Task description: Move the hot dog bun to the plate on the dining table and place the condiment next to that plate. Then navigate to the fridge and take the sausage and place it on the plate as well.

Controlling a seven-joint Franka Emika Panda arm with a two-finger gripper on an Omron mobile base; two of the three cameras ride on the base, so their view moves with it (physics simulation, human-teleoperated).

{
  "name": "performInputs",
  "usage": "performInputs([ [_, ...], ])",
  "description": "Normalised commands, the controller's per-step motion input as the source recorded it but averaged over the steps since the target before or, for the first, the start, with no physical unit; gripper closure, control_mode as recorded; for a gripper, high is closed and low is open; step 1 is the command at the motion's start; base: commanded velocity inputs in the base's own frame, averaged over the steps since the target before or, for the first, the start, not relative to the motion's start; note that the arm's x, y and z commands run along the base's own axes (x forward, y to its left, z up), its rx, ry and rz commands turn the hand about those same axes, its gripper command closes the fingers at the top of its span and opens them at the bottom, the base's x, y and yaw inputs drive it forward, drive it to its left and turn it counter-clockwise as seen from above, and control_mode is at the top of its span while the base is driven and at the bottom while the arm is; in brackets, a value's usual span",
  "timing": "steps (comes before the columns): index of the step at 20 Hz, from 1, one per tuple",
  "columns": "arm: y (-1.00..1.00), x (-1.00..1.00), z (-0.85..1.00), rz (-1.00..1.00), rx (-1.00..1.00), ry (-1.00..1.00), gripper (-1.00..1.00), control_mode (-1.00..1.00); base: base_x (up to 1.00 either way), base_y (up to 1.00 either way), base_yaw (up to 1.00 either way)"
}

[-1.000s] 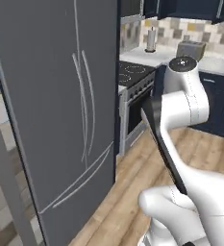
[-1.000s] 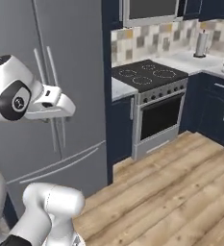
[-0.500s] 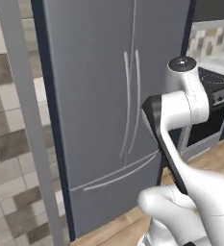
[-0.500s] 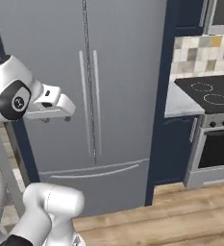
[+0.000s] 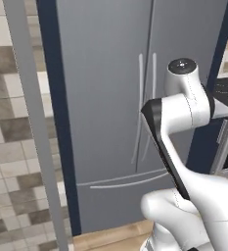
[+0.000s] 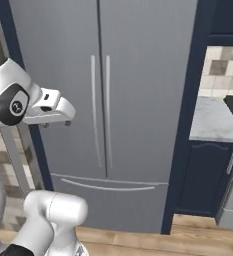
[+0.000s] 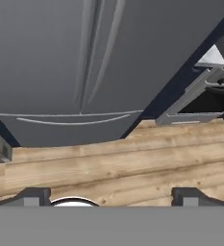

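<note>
The fridge (image 5: 105, 73) (image 6: 143, 75) is a tall grey metal unit straight ahead, with both doors shut. Its two long curved handles (image 5: 146, 108) (image 6: 100, 110) meet at the middle seam, and a drawer front sits below. In the hand view the fridge (image 7: 41, 57) stands across a strip of wooden floor. My gripper (image 6: 55, 123) (image 7: 113, 197) hangs open and empty, held up in front of the left door and well short of it. The hot dog bun, plate, dining table, condiment and sausage are out of view.
A navy cabinet (image 6: 208, 175) with a marble top (image 6: 213, 120) stands right of the fridge, and the stove (image 7: 200, 91) is beyond it. A tiled wall (image 5: 12, 147) and a grey post (image 5: 34, 122) lie to the left. Wooden floor (image 7: 113, 163) runs to the fridge.
The base has turned and driven, so the whole scene slid right: the fridge now faces me squarely and the stove has gone to the right edge. The arm's pose is unchanged, gripper still open.
</note>
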Motion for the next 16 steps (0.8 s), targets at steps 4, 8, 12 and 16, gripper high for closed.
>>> performInputs([
  [4,0.00,0.00,0.00,0.00,0.00,0.00,-1.00,1.00,0.44,-0.29,0.15],
  [8,0.00,0.00,0.00,0.00,0.00,0.00,-1.00,1.00,0.53,0.03,0.05],
  [12,0.00,0.00,0.00,0.00,0.00,0.00,-1.00,1.00,0.53,-0.01,0.02],
  [16,-0.14,0.06,0.00,0.03,0.08,0.00,-1.00,-1.00,0.04,-0.09,0.01],
])
